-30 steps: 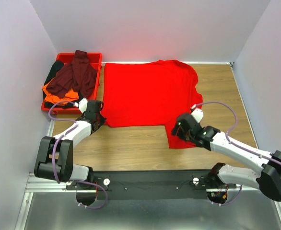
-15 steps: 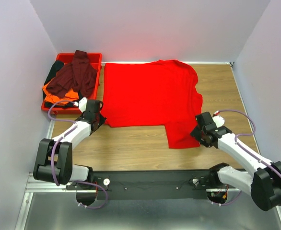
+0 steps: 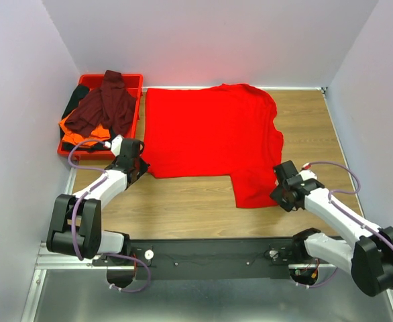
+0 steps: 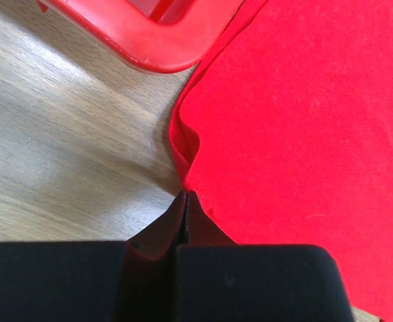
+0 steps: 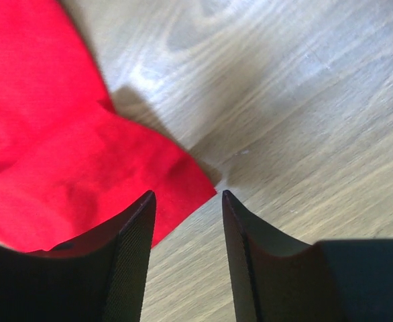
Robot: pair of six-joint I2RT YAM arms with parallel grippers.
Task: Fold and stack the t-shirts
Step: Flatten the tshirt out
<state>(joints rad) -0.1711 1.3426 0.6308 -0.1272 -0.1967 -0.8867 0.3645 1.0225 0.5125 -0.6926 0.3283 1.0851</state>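
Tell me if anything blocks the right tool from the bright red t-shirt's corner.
Nothing visible does. The open right tool hangs right over the bright red t-shirt corner on the wooden table.

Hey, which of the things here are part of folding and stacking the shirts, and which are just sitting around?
Part of the job: red shirt spread on the table; maroon shirt, orange shirt and black shirt heaped in the tray.

Just there: tray, table.

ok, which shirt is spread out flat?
The bright red shirt lies flat on the table; the maroon shirt, orange shirt and black shirt are heaped in the tray.
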